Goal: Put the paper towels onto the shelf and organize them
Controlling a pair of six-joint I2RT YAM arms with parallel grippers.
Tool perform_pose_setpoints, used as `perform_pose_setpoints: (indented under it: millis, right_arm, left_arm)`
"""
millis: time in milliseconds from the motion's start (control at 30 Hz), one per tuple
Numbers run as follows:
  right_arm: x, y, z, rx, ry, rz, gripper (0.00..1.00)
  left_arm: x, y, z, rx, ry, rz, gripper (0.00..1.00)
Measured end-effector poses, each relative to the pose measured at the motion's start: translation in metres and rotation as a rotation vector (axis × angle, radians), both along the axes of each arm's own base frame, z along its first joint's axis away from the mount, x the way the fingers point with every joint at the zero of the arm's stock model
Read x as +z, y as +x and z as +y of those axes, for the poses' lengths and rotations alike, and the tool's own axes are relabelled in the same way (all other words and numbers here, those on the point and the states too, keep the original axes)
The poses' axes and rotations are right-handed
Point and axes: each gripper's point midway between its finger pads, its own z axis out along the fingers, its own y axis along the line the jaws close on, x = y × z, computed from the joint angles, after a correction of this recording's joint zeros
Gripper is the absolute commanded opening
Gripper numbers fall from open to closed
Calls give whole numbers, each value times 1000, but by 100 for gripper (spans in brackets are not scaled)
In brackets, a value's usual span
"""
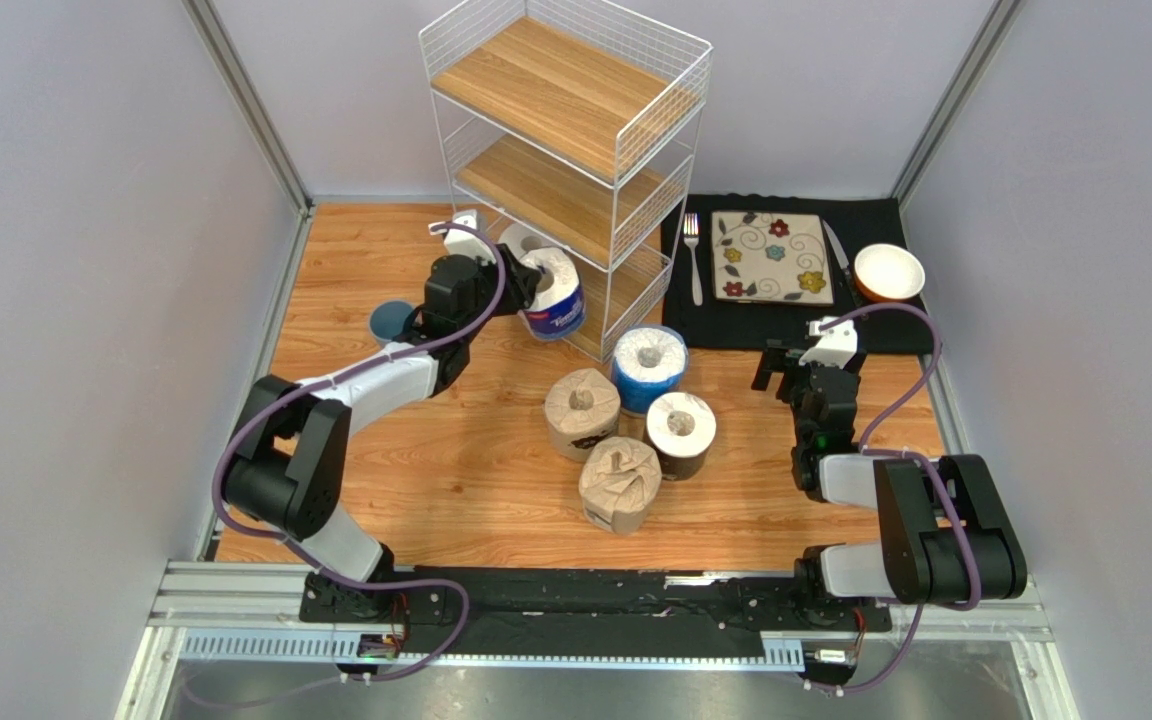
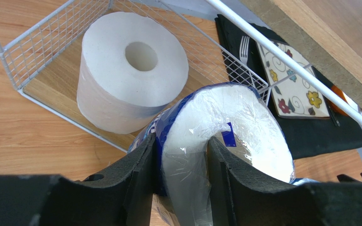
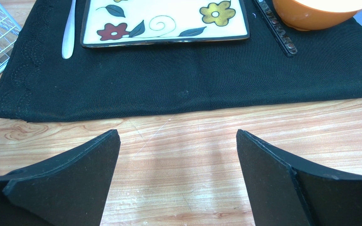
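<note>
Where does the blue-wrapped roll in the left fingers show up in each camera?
Top: blue-wrapped roll left of centre, beside the bottom tier of the shelf.
Left wrist: the roll bottom centre, pinched between the left fingers.
Right wrist: not in it.
Shared landmark: flowered plate, seen in all three.

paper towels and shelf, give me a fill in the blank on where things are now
The left gripper is shut on the plastic-wrapped roll; the right gripper is ____.
The plain white roll stands on the ____ tier of the shelf.
The loose rolls on the table number ____.
Missing: open; bottom; four.
</note>
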Motion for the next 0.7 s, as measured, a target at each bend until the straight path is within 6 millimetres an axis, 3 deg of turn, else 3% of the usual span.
perform_pose_setpoints:
  millis: [333, 700]
  right_arm:
    - [0, 0, 0, 0, 0, 0, 99]
    - [0, 0, 0, 0, 0, 0, 99]
  left_arm:
    - [1, 10, -4, 3, -16, -31, 34]
    - [-16, 23, -19, -26, -30, -30, 34]
